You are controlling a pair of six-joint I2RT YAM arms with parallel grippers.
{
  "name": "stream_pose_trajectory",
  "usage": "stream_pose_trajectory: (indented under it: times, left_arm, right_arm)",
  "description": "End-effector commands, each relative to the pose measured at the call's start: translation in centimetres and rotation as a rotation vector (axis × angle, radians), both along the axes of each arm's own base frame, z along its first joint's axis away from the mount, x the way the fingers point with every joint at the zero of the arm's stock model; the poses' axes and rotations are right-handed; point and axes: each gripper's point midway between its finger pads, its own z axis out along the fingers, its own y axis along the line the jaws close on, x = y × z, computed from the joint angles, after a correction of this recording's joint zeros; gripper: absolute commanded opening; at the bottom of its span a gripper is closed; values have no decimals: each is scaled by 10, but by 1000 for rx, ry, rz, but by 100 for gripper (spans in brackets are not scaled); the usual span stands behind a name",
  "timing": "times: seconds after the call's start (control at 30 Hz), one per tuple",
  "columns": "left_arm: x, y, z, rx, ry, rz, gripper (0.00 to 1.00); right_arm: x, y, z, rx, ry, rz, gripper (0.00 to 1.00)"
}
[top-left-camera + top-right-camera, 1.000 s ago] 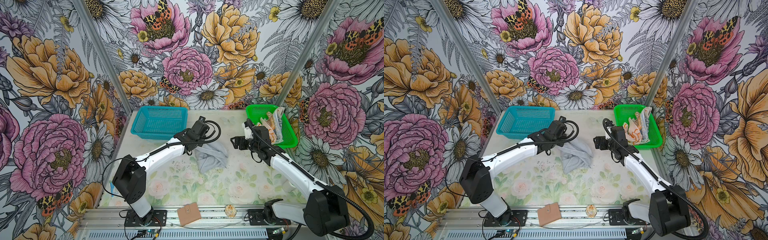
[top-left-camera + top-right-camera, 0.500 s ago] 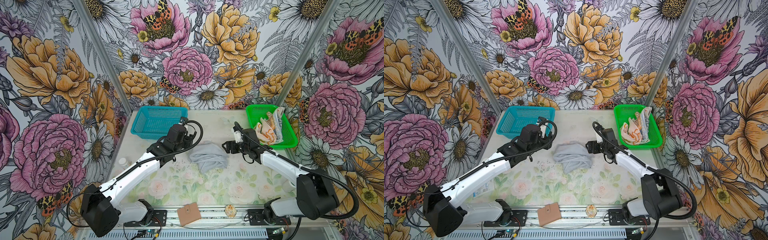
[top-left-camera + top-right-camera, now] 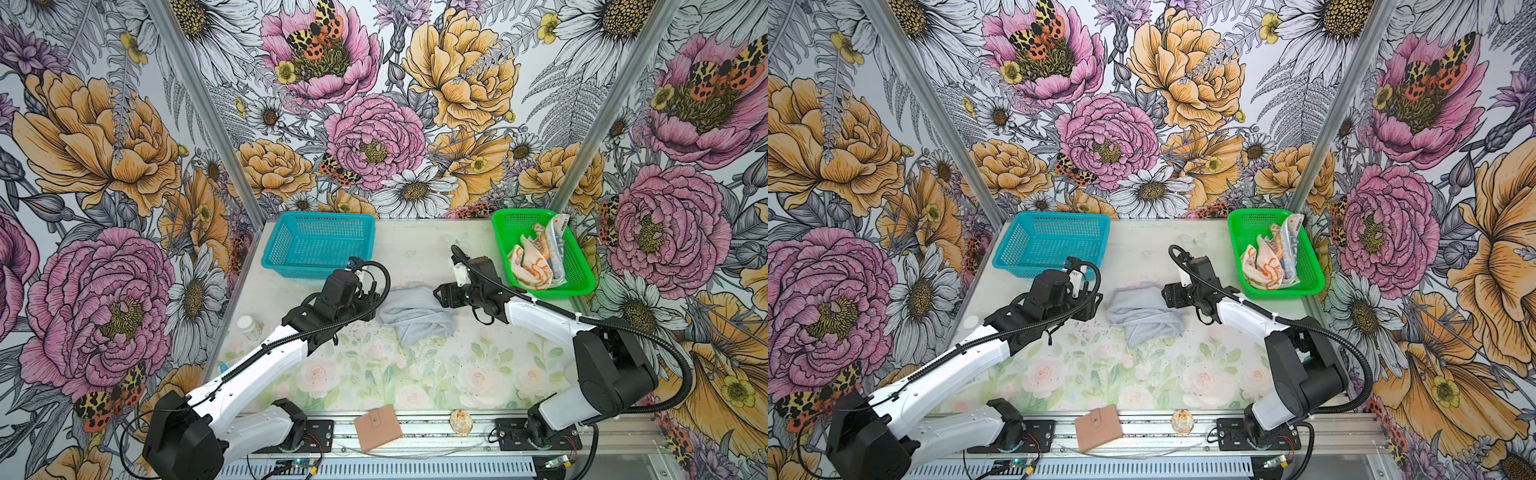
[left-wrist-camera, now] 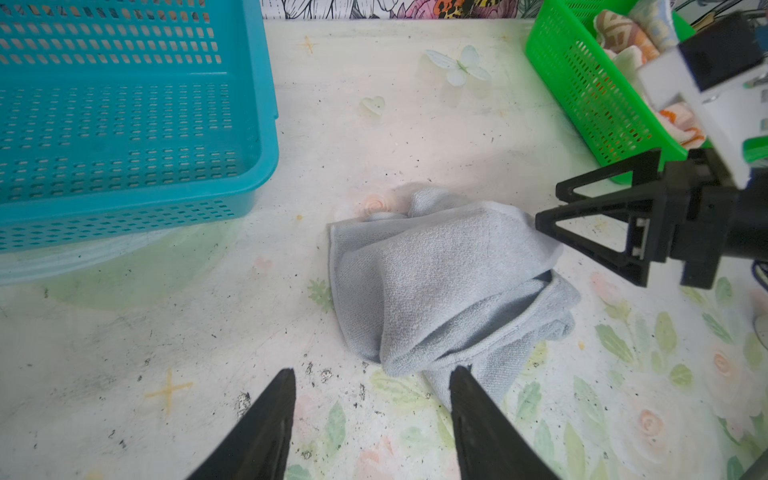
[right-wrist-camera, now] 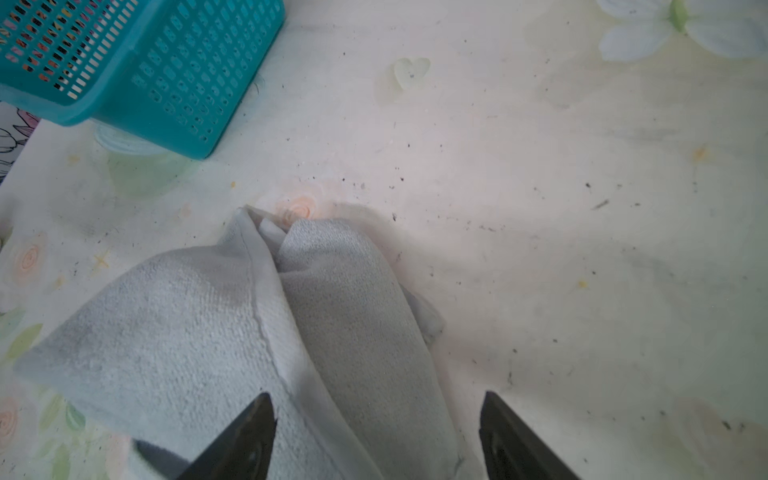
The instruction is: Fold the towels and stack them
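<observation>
Right gripper (image 5: 376, 397): jaws spread; straddling one end of the grey towel; nothing pinched
Left gripper (image 4: 372, 372): jaws spread, empty; just short of the heap's opposite side
Green basket (image 3: 540, 293): far right of the table
Grey towel (image 3: 415, 316): crumpled mid-table, between both grippers; right arm nearer; tail trailing toward the near edge
Patterned towels (image 3: 536, 257): bunched in the green basket, unfolded

A table (image 3: 415, 386) with a pale, faded rose print and dark specks stands closed in on three sides by walls (image 3: 374, 124) papered with large pink, orange and white flowers. Metal posts (image 3: 203, 108) rise from the table's far corners. An aluminium rail (image 3: 424, 432) runs along its near edge.
</observation>
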Motion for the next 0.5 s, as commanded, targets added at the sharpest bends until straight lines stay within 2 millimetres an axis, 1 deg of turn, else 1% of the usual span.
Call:
stream_pose_trajectory:
  times: [0.0, 0.2, 0.37, 0.47]
  left_arm:
    - [-2, -8, -3, -54, 14, -27, 61]
    - [-3, -14, -3, -62, 20, -40, 61]
    - [-5, -14, -6, -61, 22, -41, 61]
    - [-6, -14, -4, -67, 16, -44, 61]
  right_arm:
    - [-6, -10, 6, 7, -19, -47, 79]
    - [-19, -20, 2, 21, -5, -66, 79]
    - [-15, -17, -1, 39, 14, -56, 77]
    - [-13, -17, -1, 44, 12, -56, 73]
